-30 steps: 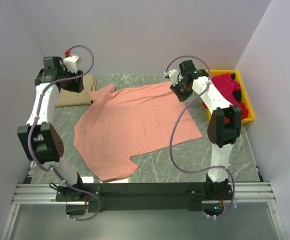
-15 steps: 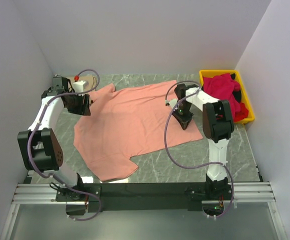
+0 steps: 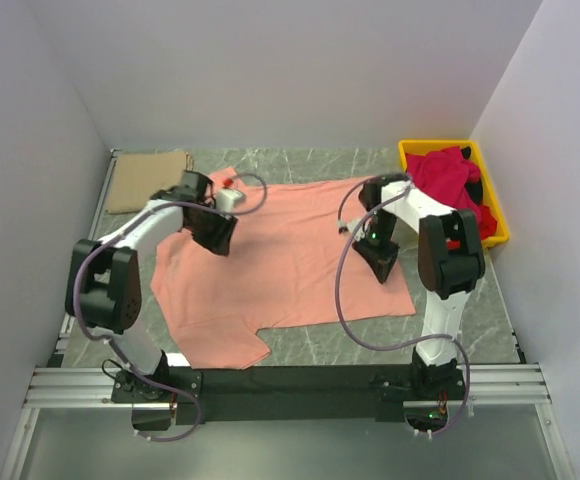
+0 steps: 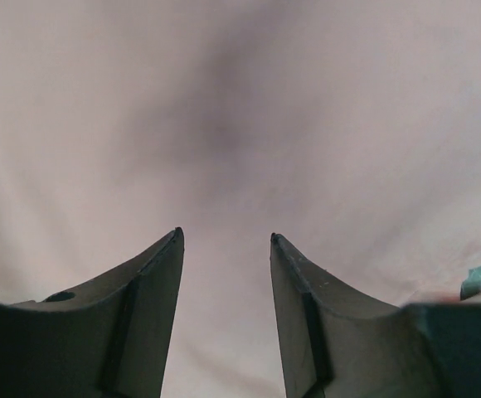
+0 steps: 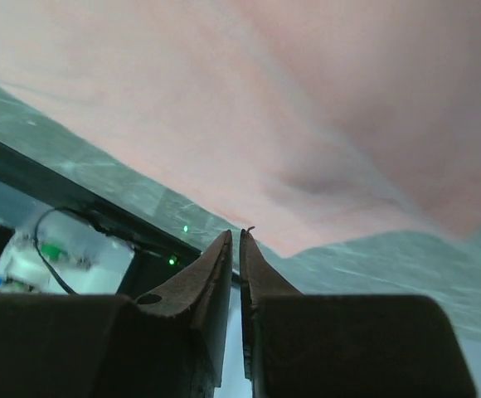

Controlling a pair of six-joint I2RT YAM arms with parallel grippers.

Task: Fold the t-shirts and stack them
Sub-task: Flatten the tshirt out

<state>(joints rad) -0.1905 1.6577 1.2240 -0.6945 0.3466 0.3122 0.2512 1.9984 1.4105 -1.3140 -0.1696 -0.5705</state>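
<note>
Top external: salmon-pink t-shirt (image 3: 290, 255) spread out.
Wrist views: left end effector (image 4: 225, 240) released; right end effector (image 5: 235, 236) nearly clenched, grasp indeterminate.

A grey-green, marble-patterned bench (image 3: 310, 165) lies between plain white walls (image 3: 300, 70) on three sides. A yellow rectangular plastic bin (image 3: 436, 146) stands at the bench's far right corner, close to the right wall. Silver aluminium rails (image 3: 530, 383) run along the near edge, with a black plate (image 3: 300, 380) across their middle.
</note>
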